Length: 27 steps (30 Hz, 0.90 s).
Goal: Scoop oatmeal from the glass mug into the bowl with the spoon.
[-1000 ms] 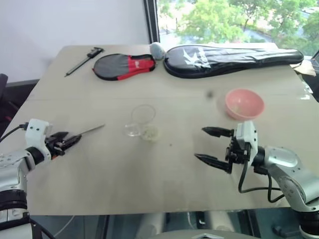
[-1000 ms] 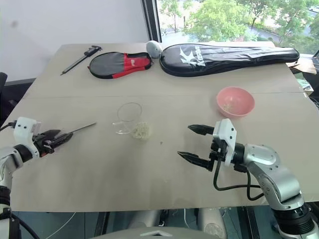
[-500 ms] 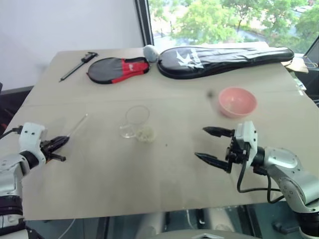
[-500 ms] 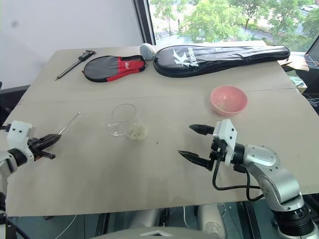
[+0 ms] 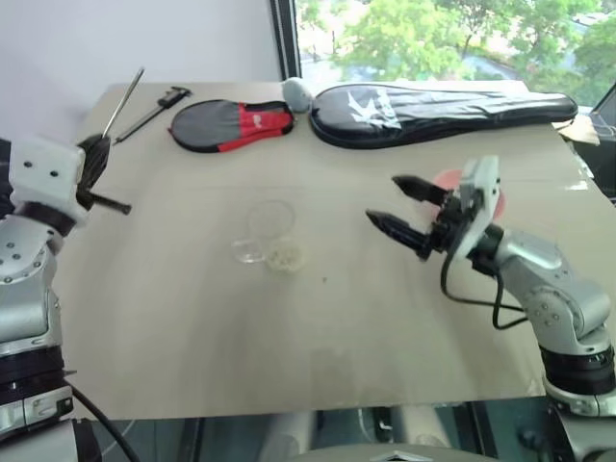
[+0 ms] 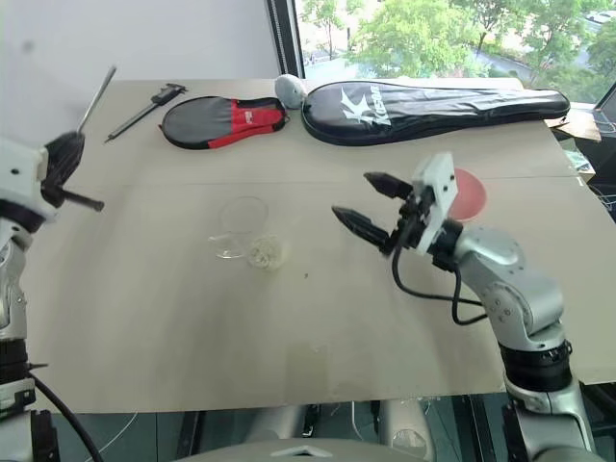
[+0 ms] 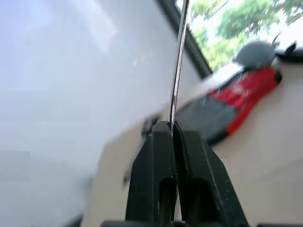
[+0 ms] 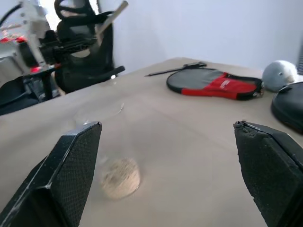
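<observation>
1. We count one glass mug (image 6: 241,229), one pink bowl (image 6: 469,192) and one spoon (image 6: 96,88).
2. We see two racket covers: one black (image 6: 433,100), one red-and-black (image 6: 214,122).
3. One caliper (image 6: 146,99), one grey ball (image 6: 290,89).

1. L hand (image 7: 173,130): raised high at the left, fingers pressed together on the spoon (image 7: 179,61), its handle sticking up past the tips.
2. R hand (image 5: 402,204): lifted above the worktop (image 5: 192,318), fingers spread wide, nothing between them.

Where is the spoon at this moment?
In the left eye view, the spoon is off the table, clamped in the shut left gripper on the robot's left, pointing up toward the caliper.
</observation>
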{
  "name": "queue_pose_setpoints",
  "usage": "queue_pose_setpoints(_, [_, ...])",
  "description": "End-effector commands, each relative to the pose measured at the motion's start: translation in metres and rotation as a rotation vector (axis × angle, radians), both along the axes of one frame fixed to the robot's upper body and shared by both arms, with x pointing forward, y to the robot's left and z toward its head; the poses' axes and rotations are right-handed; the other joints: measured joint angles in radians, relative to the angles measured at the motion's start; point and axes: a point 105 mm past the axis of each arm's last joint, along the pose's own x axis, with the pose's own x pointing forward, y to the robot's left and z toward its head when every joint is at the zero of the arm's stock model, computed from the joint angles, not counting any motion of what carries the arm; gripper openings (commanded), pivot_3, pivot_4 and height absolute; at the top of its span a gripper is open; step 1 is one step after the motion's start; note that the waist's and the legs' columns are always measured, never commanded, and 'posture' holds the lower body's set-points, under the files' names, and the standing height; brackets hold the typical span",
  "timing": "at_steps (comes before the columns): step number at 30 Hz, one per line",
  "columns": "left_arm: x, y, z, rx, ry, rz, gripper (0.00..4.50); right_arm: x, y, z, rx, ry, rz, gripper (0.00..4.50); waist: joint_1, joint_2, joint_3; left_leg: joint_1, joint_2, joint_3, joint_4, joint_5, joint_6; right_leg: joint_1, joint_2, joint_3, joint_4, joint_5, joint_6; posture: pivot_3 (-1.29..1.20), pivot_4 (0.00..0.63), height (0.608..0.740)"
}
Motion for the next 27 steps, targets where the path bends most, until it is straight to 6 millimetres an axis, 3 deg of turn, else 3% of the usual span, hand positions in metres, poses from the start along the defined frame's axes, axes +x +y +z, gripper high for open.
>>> queue_pose_setpoints(1, [0.008, -0.053, 0.032, 0.371, -0.146, -0.038, 0.04, 0.015, 0.004, 0.044, 0.145, 0.011, -0.044, 4.5, -0.003, 0.0, 0.0, -0.002, 0.0, 0.0, 0.0, 0.0, 0.0, -0.002, 0.001, 0.0, 0.0, 0.0, 0.0, 0.0, 0.15, 0.74])
queue_pose_setpoints(5, [0.026, -0.082, 0.037, 0.557, -0.23, -0.028, 0.04, 0.028, 0.015, 0.081, 0.304, 0.102, -0.021, 4.5, -0.009, 0.0, 0.0, -0.014, -0.001, 0.002, 0.001, 0.004, -0.005, -0.016, 0.001, 0.0, 0.004, 0.003, -0.001, 0.0, 0.15, 0.74])
queue_pose_setpoints(12, [0.044, -0.131, 0.053, 0.678, -0.407, -0.059, 0.04, 0.046, 0.037, 0.102, 0.5, 0.367, 0.027, 4.5, -0.012, 0.0, 0.0, -0.014, 0.0, 0.004, 0.001, 0.004, -0.005, -0.017, 0.004, 0.0, 0.006, 0.003, -0.001, 0.0, 0.15, 0.74])
queue_pose_setpoints(20, [0.029, -0.171, 0.069, 0.697, -0.581, -0.125, 0.04, 0.044, 0.058, 0.129, 0.664, 0.498, 0.14, 4.5, -0.02, 0.0, 0.0, -0.015, 0.0, 0.007, 0.002, 0.004, -0.004, -0.021, 0.005, 0.002, 0.014, 0.003, -0.001, 0.0, 0.15, 0.74])
queue_pose_setpoints(27, [0.014, -0.187, 0.073, 0.73, -0.67, -0.148, 0.04, 0.053, 0.076, 0.127, 0.704, 0.564, 0.143, 4.5, -0.031, 0.0, 0.0, -0.015, -0.001, 0.008, 0.004, 0.004, -0.004, -0.021, 0.005, 0.003, 0.018, 0.003, -0.001, 0.0, 0.15, 0.74])
